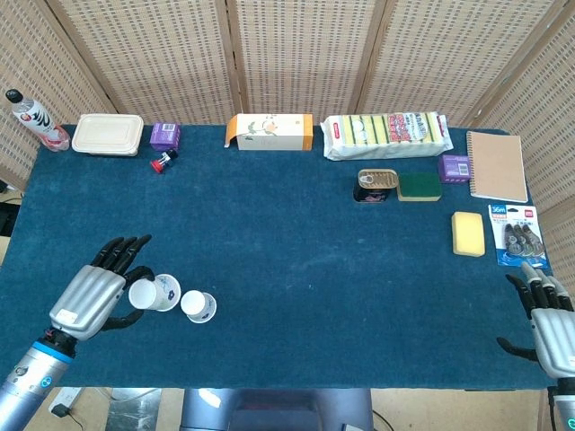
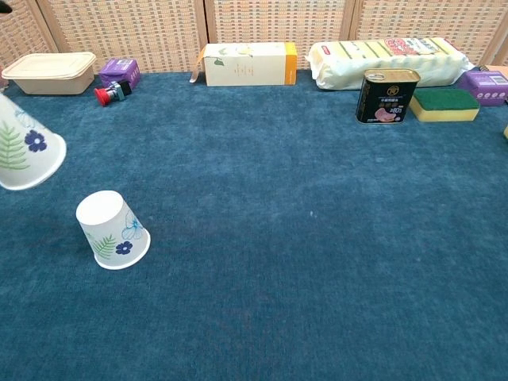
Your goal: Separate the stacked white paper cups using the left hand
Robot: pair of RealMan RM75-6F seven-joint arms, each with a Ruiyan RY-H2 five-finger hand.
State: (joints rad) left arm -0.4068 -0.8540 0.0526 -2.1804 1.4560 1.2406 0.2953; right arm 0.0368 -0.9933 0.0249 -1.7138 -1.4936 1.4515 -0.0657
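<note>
Blue-carpeted table [image 1: 296, 251] carries an upturned paper cup [image 1: 198, 306], tin [image 1: 377, 183], sponges [image 1: 468, 233].

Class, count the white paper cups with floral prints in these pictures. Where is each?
2. One white floral paper cup is held by the left hand, lifted. The other white paper cup stands upside down on the blue table. None appears hidden.
</note>
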